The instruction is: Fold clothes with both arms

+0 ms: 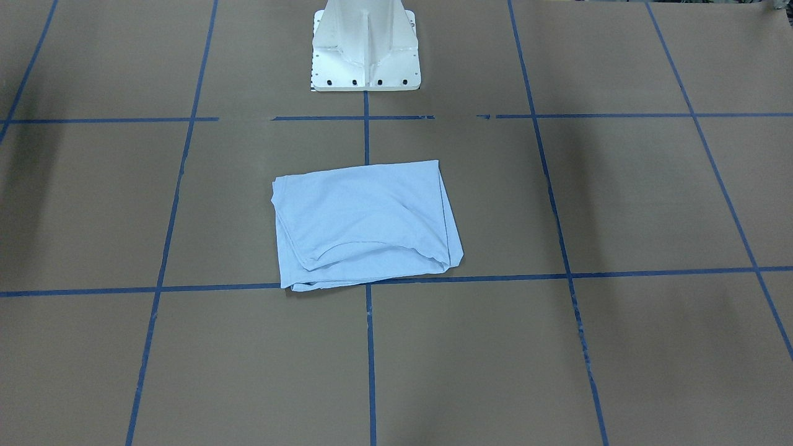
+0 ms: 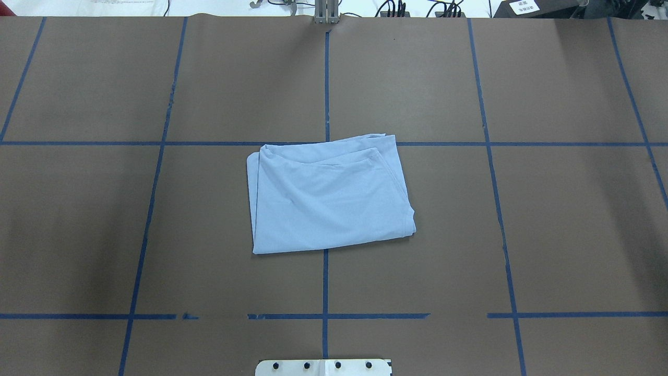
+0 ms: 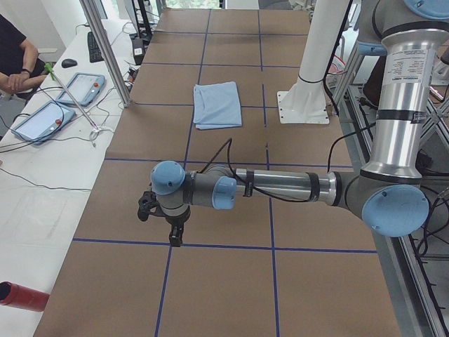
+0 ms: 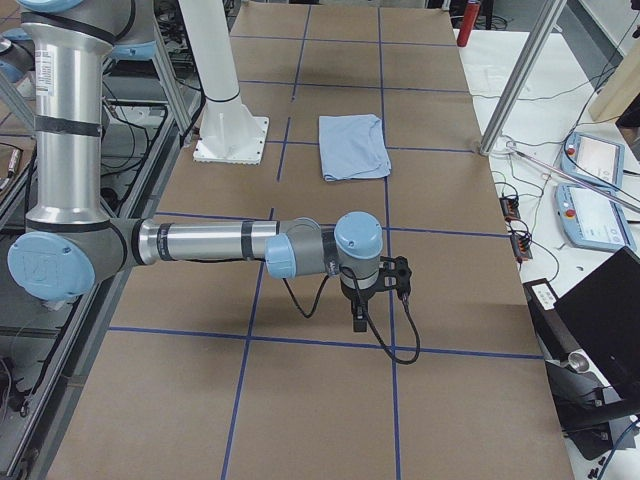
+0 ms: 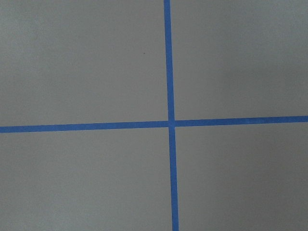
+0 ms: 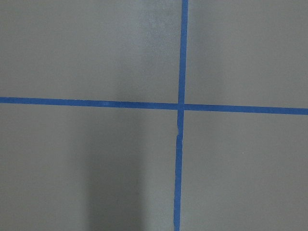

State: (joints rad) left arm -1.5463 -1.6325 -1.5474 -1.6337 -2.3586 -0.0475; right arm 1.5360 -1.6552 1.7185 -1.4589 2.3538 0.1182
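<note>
The clothes are one pale light-blue T-shirt (image 1: 365, 223), folded into a rough rectangle and lying flat at the table's middle (image 2: 329, 196), in front of the white pedestal. Neither arm touches it. In the exterior left view the left arm stretches low over the table's left end, far from the shirt (image 3: 216, 104), its left gripper (image 3: 172, 235) pointing down. The exterior right view has the right arm likewise over the right end, right gripper (image 4: 360, 320) pointing down, well away from the shirt (image 4: 353, 146). I cannot tell whether either gripper is open or shut. Both wrist views hold only table and tape.
Brown table cover with a blue tape grid (image 2: 325, 316). The white pedestal base (image 1: 365, 46) stands behind the shirt. A side bench carries tablets (image 3: 77, 88), cables and a red cylinder (image 3: 21, 296). A person's crossed arms (image 3: 17, 74) show at the bench.
</note>
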